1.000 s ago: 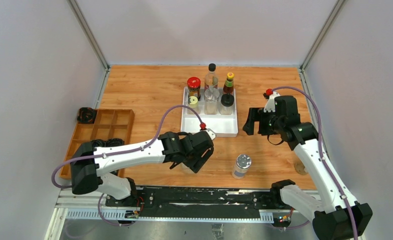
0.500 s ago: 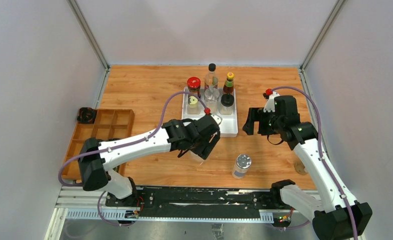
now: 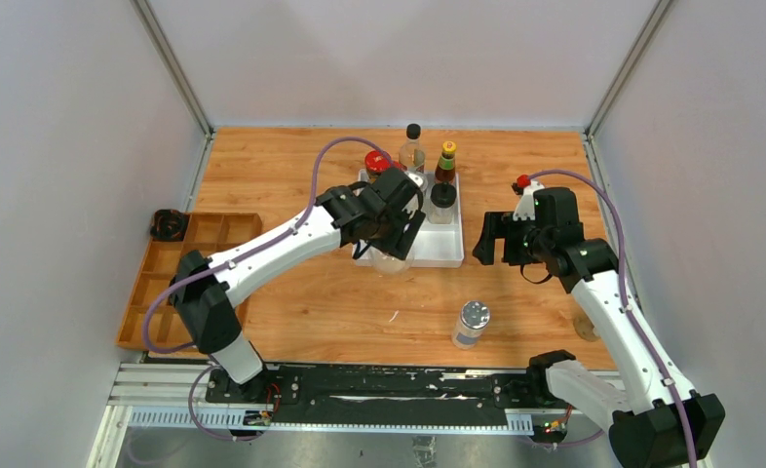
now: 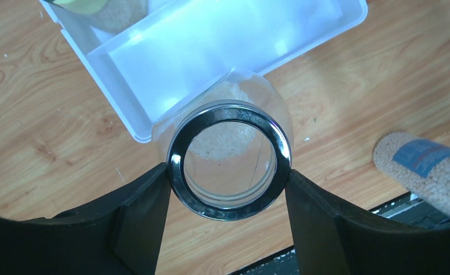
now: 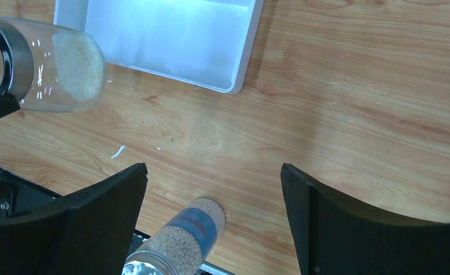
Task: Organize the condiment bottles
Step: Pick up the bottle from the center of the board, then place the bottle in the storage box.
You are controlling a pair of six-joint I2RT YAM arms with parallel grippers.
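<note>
Wooden table (image 4: 45, 143); jar (image 4: 229, 123) inside left end effector (image 4: 228, 179)

Our wooden table (image 3: 282, 161), walled in
We see pale walls (image 3: 67, 146) on three sides, metal posts (image 3: 172, 66) at the back corners, a black rail (image 3: 389, 380) in front.

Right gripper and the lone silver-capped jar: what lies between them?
Only bare table between right gripper and jar, shown in top external view.
</note>
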